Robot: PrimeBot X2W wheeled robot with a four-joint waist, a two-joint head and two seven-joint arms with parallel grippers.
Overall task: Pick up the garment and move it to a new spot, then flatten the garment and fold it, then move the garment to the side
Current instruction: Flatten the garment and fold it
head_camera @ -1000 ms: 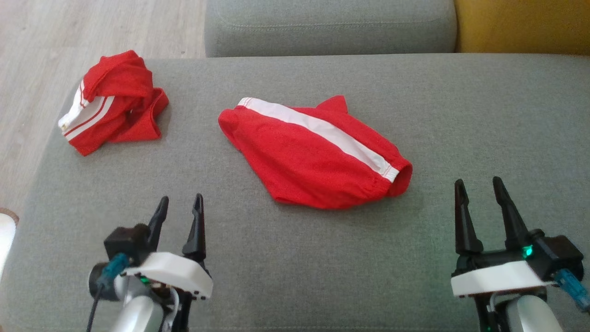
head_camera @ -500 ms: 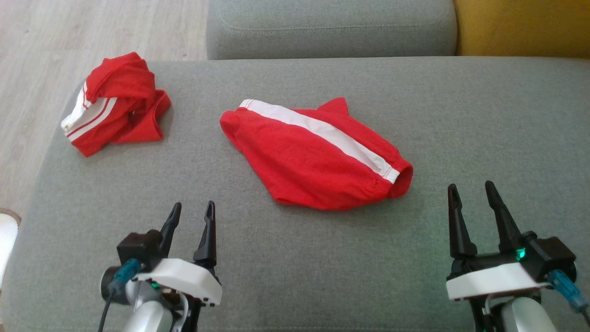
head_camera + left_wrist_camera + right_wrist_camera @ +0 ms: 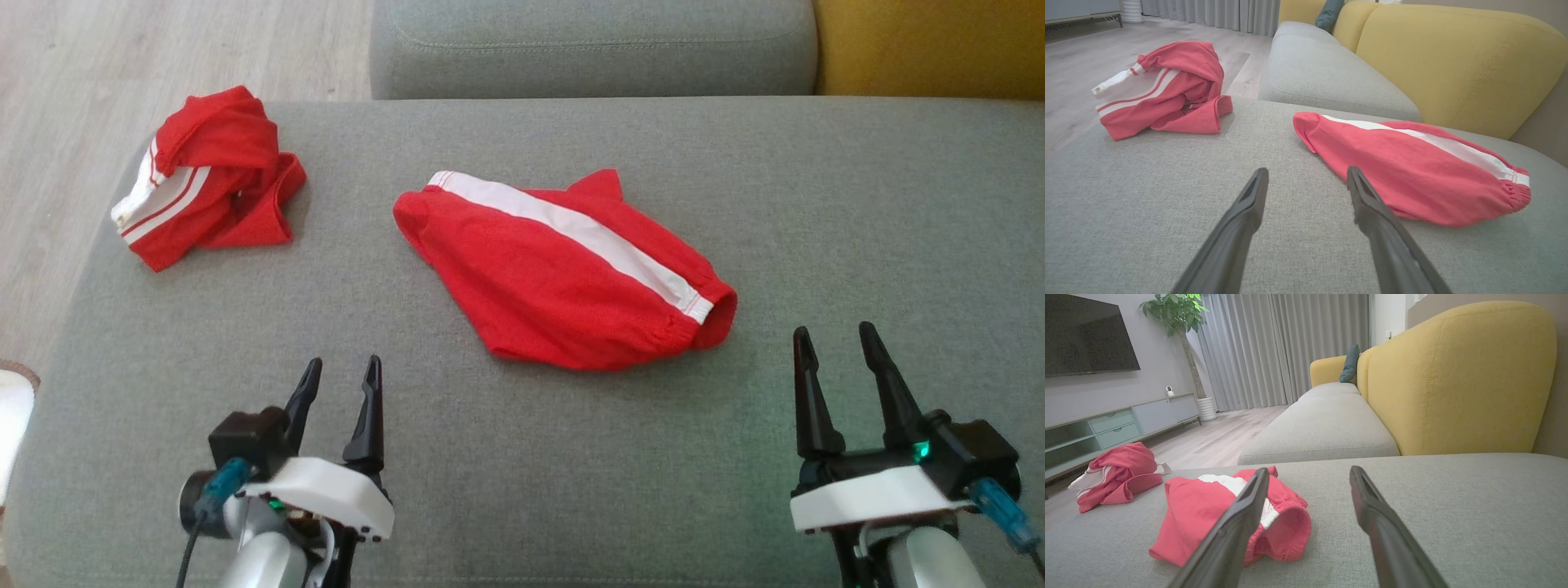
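Observation:
A red garment (image 3: 563,273) with a white side stripe lies loosely bunched in the middle of the grey cushion (image 3: 522,457); the left wrist view has it (image 3: 1404,163) to the right of my fingers. A second red garment (image 3: 208,175) with white stripes sits crumpled at the cushion's far left corner. My left gripper (image 3: 343,363) hovers open near the front left, apart from both garments. My right gripper (image 3: 834,331) stands open just right of the middle garment's elastic hem (image 3: 1286,526). Nothing is between either pair of fingers.
Wooden floor (image 3: 163,49) lies beyond the cushion's left edge. A second grey seat cushion (image 3: 588,45) adjoins at the back, with the yellow backrest (image 3: 1453,375) to the right. A TV stand (image 3: 1118,424) and a potted plant (image 3: 1180,318) stand far off.
Both grippers drew slightly inward and back toward me in the first half second, then held still. The head view shifted a little. The garments have not moved.

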